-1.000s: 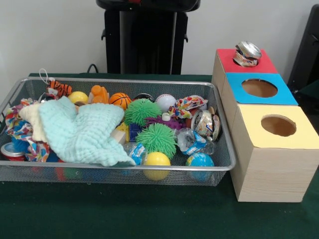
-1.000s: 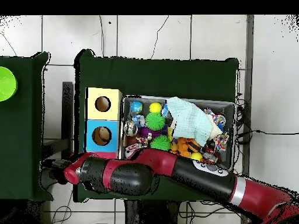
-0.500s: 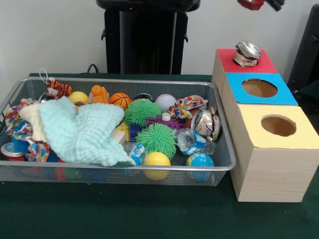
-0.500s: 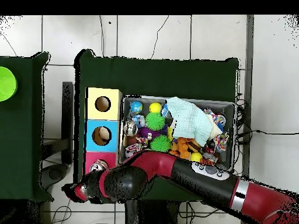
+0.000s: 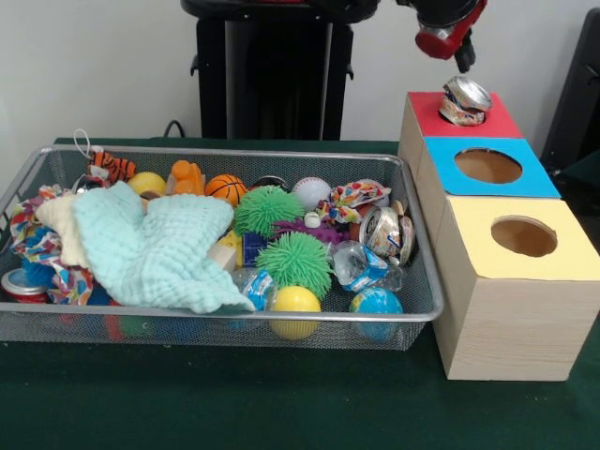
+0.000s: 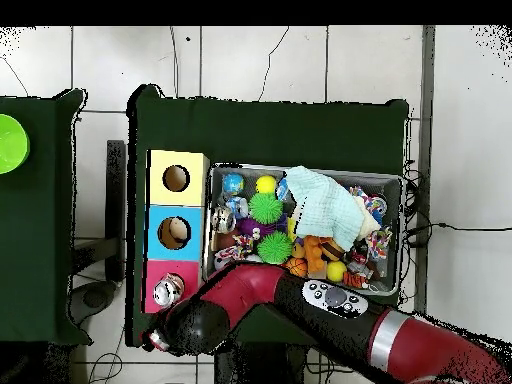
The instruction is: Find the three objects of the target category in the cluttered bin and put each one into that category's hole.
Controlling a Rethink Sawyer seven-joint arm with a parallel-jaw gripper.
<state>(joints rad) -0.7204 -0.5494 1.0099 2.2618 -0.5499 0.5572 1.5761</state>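
The wire mesh bin [image 5: 225, 153] is full of toys; it also shows in the overhead view [image 6: 300, 170]. One dented silver can [image 5: 466, 100] sits tilted on the red-topped box [image 5: 497, 120] and covers its hole; it also shows from above [image 6: 168, 290]. A second can [image 5: 382, 231] lies at the bin's right end, next to a crumpled clear bottle [image 5: 361, 265]. A red can [image 5: 21, 285] lies at the bin's left end. My gripper [image 5: 448, 39] hangs above and just left of the can on the red box, apart from it. In the overhead view the gripper [image 6: 158, 341] is beside the red box.
A blue-topped box [image 5: 487, 167] and a yellow-topped box [image 5: 522, 236] stand in a row with the red one, right of the bin. A pale green cloth [image 5: 155, 248], spiky green balls [image 5: 295, 262] and other balls fill the bin. The black pedestal [image 5: 272, 75] stands behind.
My arm has swung in toward the red box; the gripper has come down into the front view above the can. The can and the bin's contents have not moved.
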